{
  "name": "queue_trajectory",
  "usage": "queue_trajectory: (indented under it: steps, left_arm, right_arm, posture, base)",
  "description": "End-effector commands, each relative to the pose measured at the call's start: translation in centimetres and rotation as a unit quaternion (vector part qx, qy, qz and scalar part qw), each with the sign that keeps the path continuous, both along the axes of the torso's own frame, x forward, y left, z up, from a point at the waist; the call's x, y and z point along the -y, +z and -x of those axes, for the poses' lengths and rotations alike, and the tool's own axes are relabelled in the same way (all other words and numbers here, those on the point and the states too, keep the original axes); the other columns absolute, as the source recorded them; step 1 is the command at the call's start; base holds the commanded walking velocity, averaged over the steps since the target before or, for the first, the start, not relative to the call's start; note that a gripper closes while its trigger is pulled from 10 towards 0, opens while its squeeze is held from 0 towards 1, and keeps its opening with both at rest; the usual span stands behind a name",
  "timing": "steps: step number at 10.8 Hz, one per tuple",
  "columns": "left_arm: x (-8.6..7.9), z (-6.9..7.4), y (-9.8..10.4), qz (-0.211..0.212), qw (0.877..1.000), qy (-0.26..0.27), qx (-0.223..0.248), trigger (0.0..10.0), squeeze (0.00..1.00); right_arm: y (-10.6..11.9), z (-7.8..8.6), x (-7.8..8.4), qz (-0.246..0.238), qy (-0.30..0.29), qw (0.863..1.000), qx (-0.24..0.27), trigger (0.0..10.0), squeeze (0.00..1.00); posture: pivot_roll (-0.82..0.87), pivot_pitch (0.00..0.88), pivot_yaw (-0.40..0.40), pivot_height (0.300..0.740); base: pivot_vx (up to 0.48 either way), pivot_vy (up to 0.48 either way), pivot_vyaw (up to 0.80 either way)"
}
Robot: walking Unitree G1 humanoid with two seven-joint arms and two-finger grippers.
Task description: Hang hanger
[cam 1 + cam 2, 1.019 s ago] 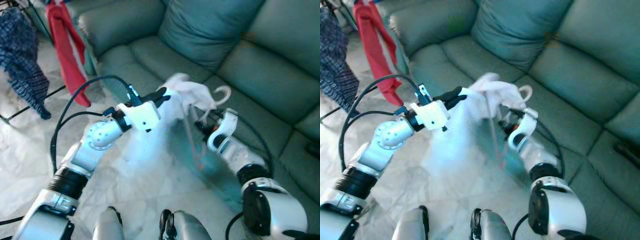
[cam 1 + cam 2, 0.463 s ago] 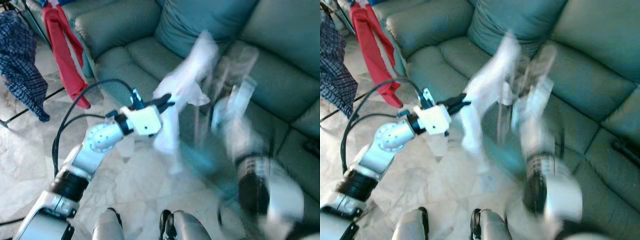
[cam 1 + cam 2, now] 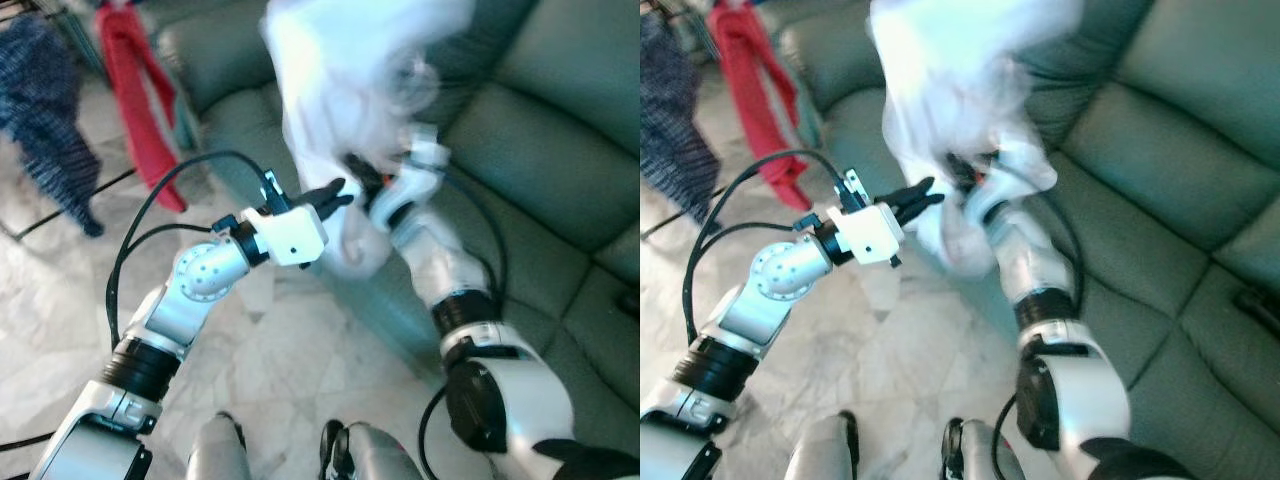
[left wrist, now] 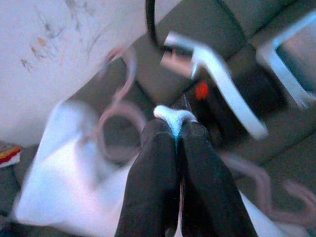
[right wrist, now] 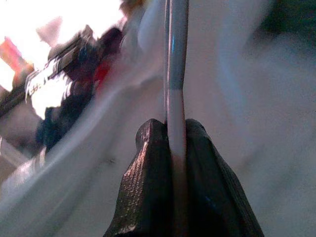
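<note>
The hanger with its white cloth is up in the air above the green sofa. The right gripper pinches the hanger's bar tight. The left gripper pinches a bit of cloth. It looks like the carrying step; next it needs the clothes rack.

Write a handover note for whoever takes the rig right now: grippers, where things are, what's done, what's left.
Left gripper: shut on a fold of the white garment, held in front of the sofa.
Right gripper: shut on a thin bar of the hanger, raised among the white cloth.
The garment is lifted above the sofa seat, blurred; the pink hanger hook shows in the left wrist view.
The rack with the red cloth and the plaid cloth stands to the robot's left.
Done: garment and hanger are up.
Left: carry them to the rack and hook the hanger on.
</note>
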State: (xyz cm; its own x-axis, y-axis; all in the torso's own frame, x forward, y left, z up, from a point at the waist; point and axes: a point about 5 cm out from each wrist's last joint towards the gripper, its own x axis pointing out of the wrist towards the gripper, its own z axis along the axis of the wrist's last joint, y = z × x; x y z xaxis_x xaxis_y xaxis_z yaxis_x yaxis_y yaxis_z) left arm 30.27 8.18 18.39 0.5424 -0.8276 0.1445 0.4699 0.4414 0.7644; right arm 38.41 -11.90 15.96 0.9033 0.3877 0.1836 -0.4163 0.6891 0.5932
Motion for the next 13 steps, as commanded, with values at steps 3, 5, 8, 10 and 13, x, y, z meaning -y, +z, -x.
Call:
queue_trajectory:
  steps: [3, 5, 8, 10, 13]
  left_arm:
    - [2.1, 0.8, -0.1, 0.007, 0.999, -0.042, -0.004, 10.0, 0.00]
    - [2.2, 1.2, -2.2, 0.005, 0.997, -0.049, -0.064, 10.0, 0.00]
    - [2.4, 2.1, -5.2, -0.008, 0.991, -0.055, -0.120, 10.0, 0.00]
    - [2.1, 2.2, -6.8, -0.013, 0.983, -0.052, -0.175, 10.0, 0.60]
    - [1.7, 2.3, -8.0, -0.028, 0.979, -0.054, -0.197, 10.0, 1.00]
  right_arm:
    - [12.7, -0.7, 2.8, -0.171, 0.039, 0.963, 0.205, 10.0, 0.00]
    - [15.3, -0.6, 2.1, -0.187, 0.043, 0.951, 0.244, 10.0, 0.00]
    - [15.0, -0.1, -0.3, -0.042, 0.023, 0.961, 0.274, 10.0, 0.00]
    - [11.7, 1.5, -2.0, 0.110, 0.042, 0.947, 0.299, 10.0, 0.00]
    - [9.0, 3.8, -2.7, 0.206, 0.026, 0.921, 0.330, 10.0, 0.00]
  posture:
    - [0.01, 0.098, -0.092, 0.740]
    - [0.02, 0.082, -0.096, 0.740]
    - [0.02, 0.079, -0.096, 0.740]
    - [0.02, 0.085, -0.097, 0.740]
    - [0.01, 0.096, -0.090, 0.740]
  base:
    - [0.000, 0.000, 0.00]
    - [0.000, 0.000, 0.00]
    - [0.000, 0.000, 0.00]
    - [0.000, 0.000, 0.00]
    - [0.000, 0.000, 0.00]
